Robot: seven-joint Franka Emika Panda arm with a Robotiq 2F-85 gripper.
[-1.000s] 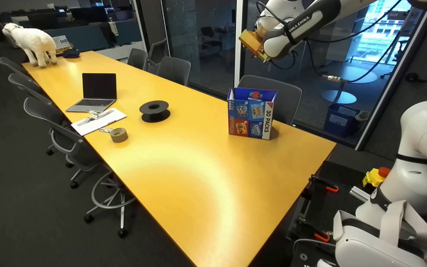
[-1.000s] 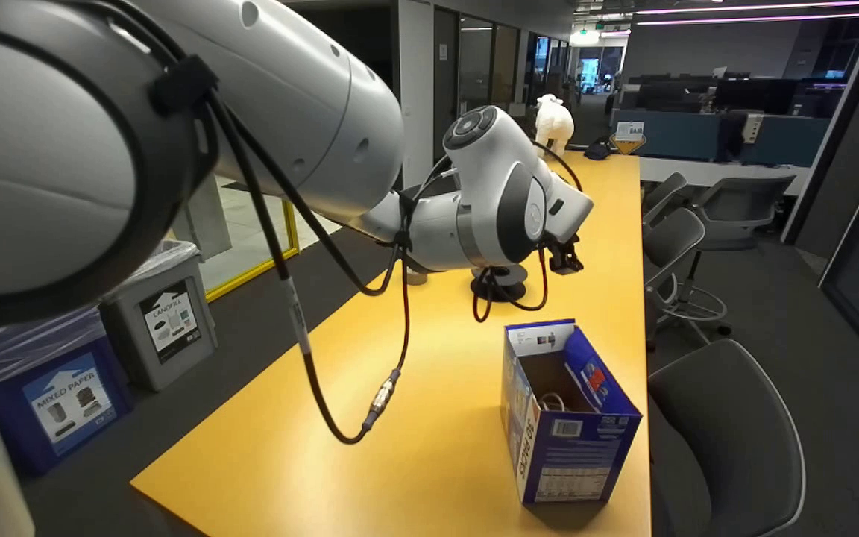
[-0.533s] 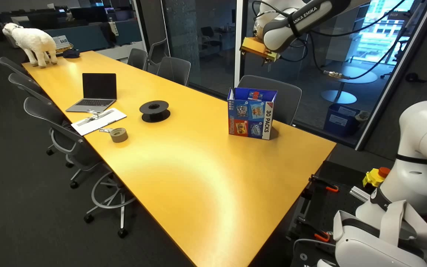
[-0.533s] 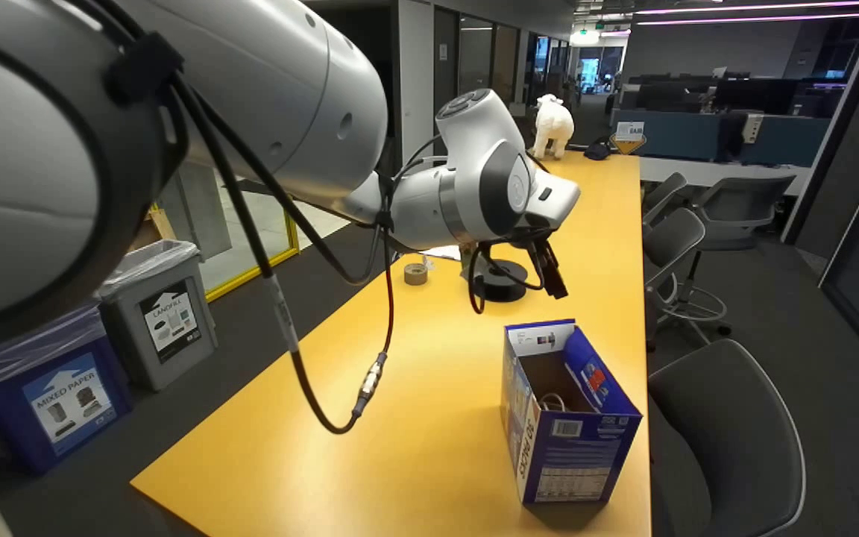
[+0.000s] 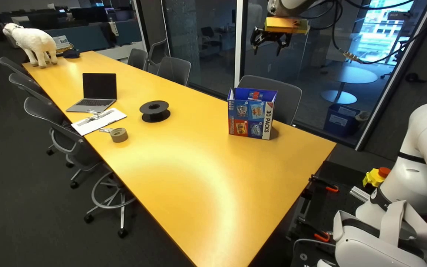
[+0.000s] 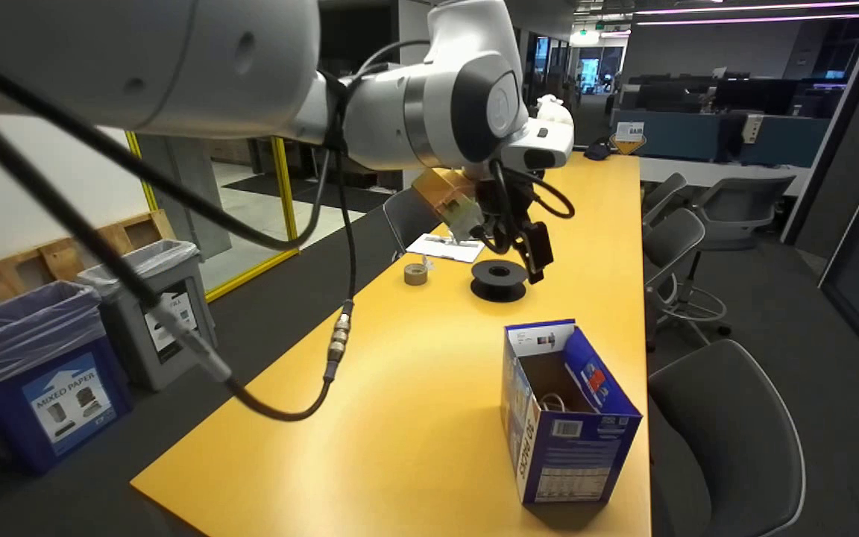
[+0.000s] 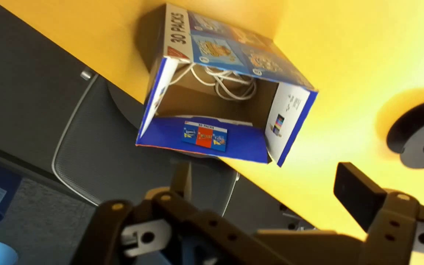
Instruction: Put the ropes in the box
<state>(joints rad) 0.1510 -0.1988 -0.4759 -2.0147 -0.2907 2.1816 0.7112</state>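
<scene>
In an exterior view, the arm hides part of the sheep, the box most of the ropes. The spool runs off the wrist view (right edge).

Free air lies between the gripper and the box lower down. The box's open top leaves a way in between its walls; ropes lie inside. In an exterior view, a chair stands close behind it at the far edge of the table, whose bare top runs left to a spool. In an exterior view, a cable droops from the arm.
</scene>
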